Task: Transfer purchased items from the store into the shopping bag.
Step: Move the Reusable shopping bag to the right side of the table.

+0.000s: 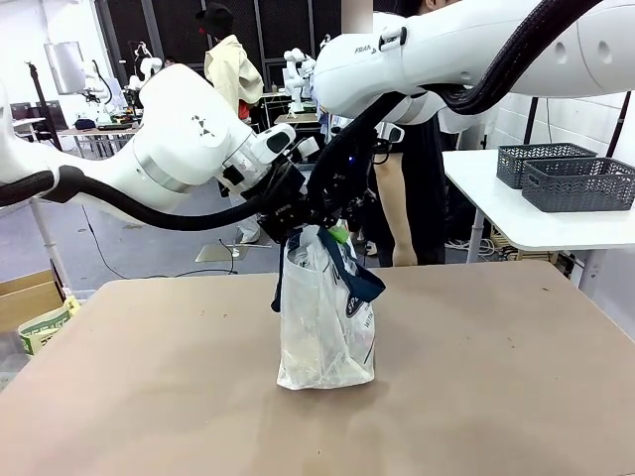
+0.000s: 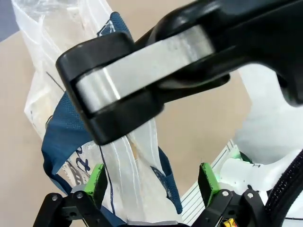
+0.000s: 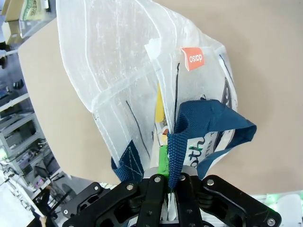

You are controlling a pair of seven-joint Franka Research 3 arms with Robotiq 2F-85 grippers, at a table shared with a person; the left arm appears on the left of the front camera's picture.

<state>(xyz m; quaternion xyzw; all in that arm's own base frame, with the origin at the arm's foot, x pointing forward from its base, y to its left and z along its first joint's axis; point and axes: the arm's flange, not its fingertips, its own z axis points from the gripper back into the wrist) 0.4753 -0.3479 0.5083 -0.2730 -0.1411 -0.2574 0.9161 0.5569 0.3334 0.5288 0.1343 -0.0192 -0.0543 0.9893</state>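
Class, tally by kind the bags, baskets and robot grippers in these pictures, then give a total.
shopping bag: 1
dark grey baskets: 2
grippers, the left gripper and the right gripper: 2
Total: 5

A lab hall, shown by worktables (image 1: 496, 203) and grey baskets (image 1: 580, 183)

The shopping bag (image 1: 325, 327) is crinkled translucent plastic with woven cloth handles (image 3: 208, 120).
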